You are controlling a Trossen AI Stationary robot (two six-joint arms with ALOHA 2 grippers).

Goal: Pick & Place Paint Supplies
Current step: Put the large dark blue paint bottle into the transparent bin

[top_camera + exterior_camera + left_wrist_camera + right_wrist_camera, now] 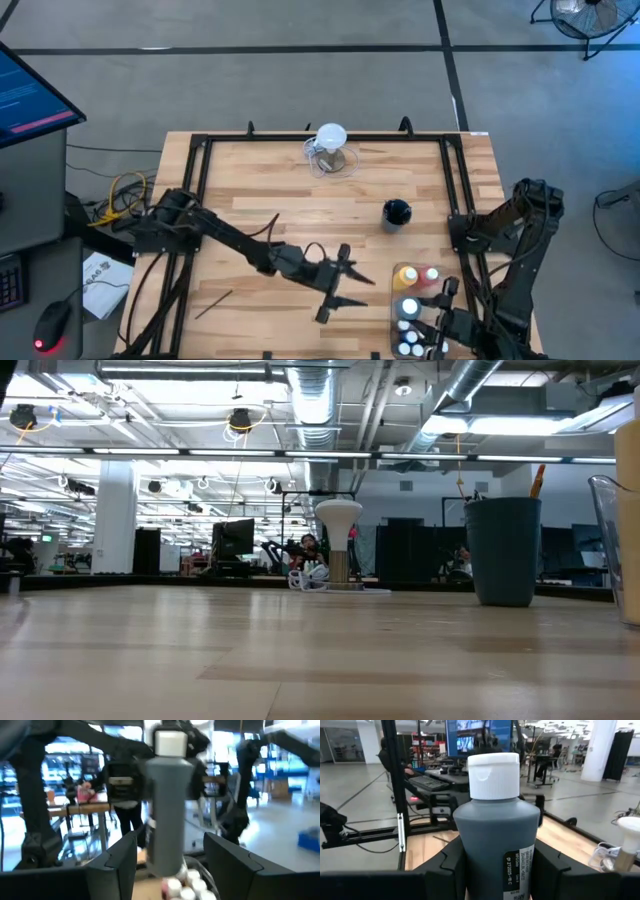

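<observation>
Status: task partly done.

My right hand is closed on a grey squeeze bottle with a white flip cap, held upright between both fingers. In the high view this hand sits at the lower right of the frame, over the group of small white-capped bottles.

The yellow squeeze bottle and the pink-red squeeze bottle stand together just above that group.

My left hand hangs at lower centre, fingers spread. I judge it empty.

Outstanding: one thin paintbrush lies loose on the counter at lower left, well apart from the bottles. The grey bottle is not yet set down.

Not part of the job: the white lamp at top centre.

Limits of inspection:
- From above, my right arm does not hide the grey bottle.
- The frame's bottom edge cuts off the bottle group.
- A clear tray holds the bottles.
- The dark cup shows one stick above its rim in the low view; the rest of its contents are hidden.
</observation>
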